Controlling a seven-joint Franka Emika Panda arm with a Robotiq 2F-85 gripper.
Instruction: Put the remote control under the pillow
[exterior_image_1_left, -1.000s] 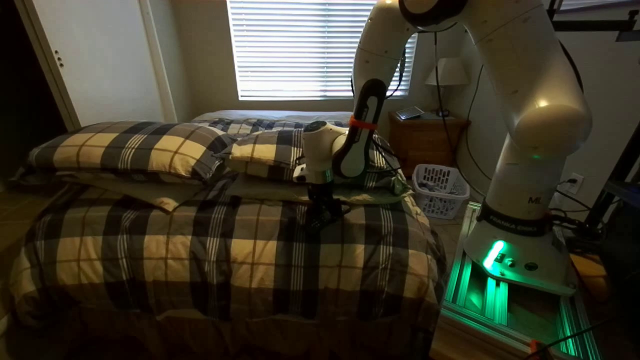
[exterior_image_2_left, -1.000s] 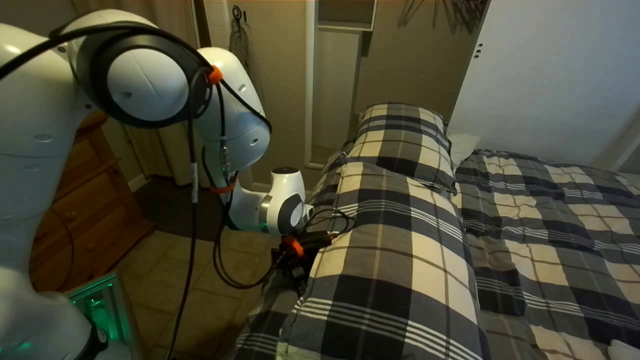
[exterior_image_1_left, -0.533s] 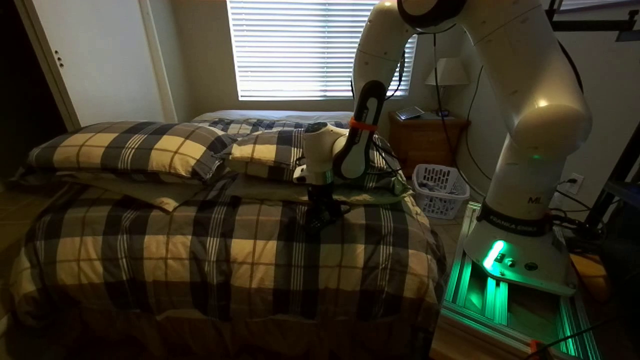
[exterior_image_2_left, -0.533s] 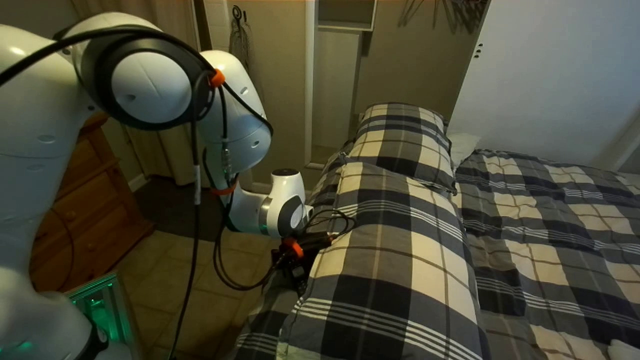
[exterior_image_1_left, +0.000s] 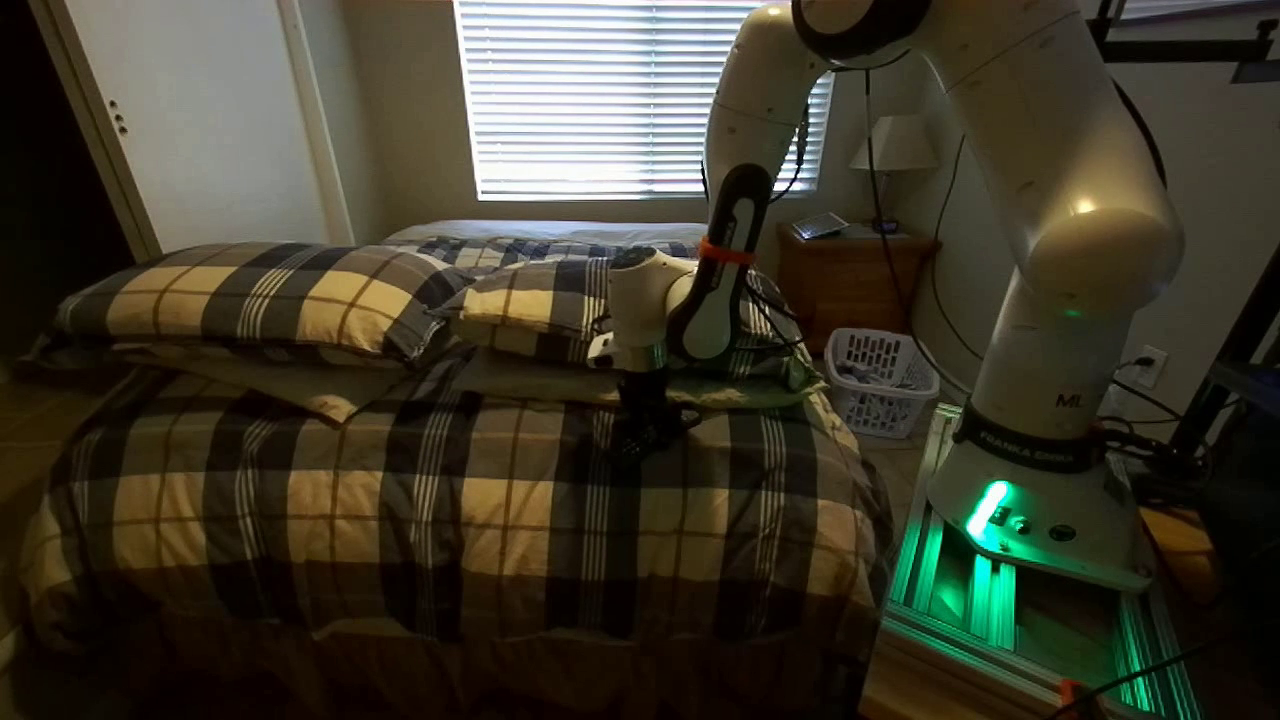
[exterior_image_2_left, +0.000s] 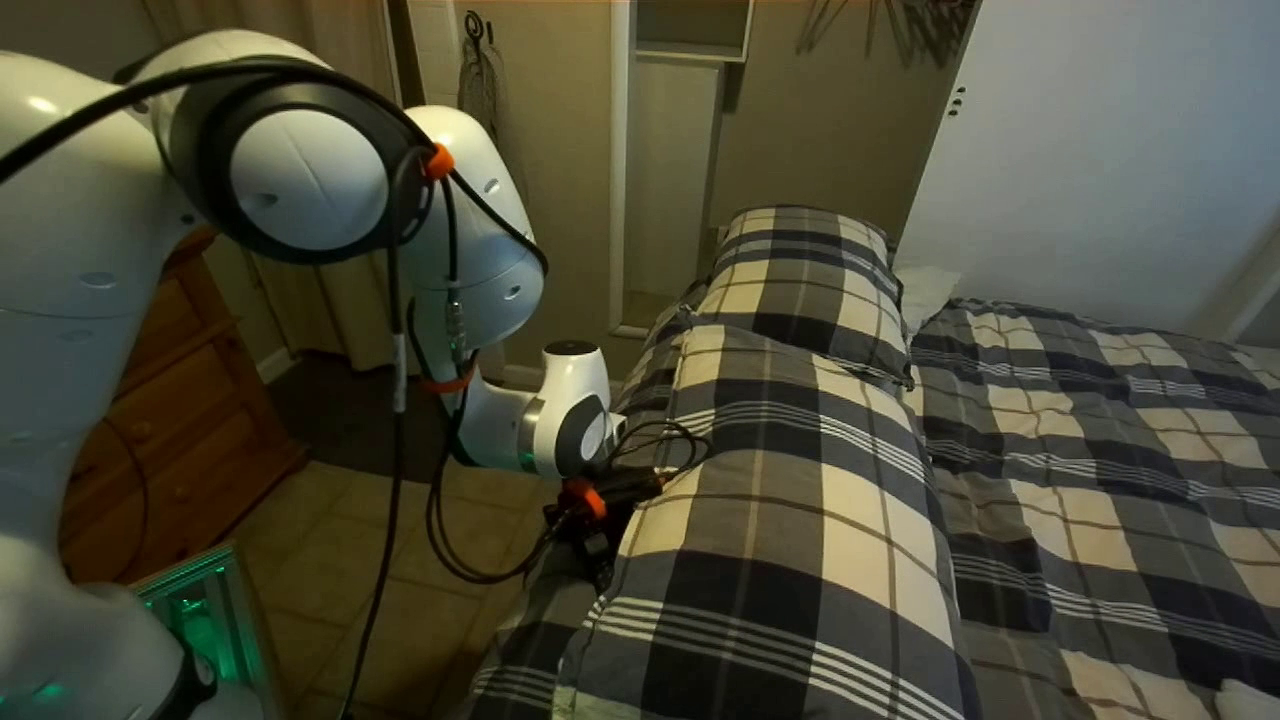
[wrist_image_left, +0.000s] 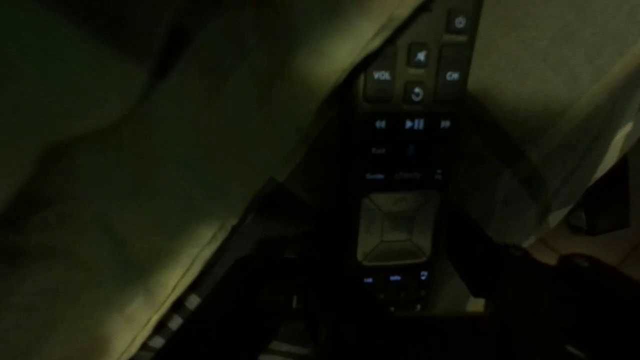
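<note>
We read the hand (wrist_image_left: 397, 235) as still closing on the remote (wrist_image_left: 407, 150): its fingers (wrist_image_left: 472, 265) seem to lie close along both long edges, near the big square button, though deep shadow hides the contact itself. That grip across the narrow way makes sense to us, since it leaves the power-button end free to lead under the pillow. In both exterior views the hand is low, beside the flatter pillow (exterior_image_2_left: 780, 520) rather than over it, the sensible side for a push underneath; the plumper pillow (exterior_image_1_left: 270, 300) lies well apart from the work. In the wrist view a plain greenish cloth (wrist_image_left: 200, 150) crosses one corner of the remote. We cannot tell whether it belongs to the flatter pillow, so we would call the tucking barely begun at most. Nor can we tell whether the remote touches the bedcover (exterior_image_1_left: 500, 520). We judge it should go further in before any release.
</note>
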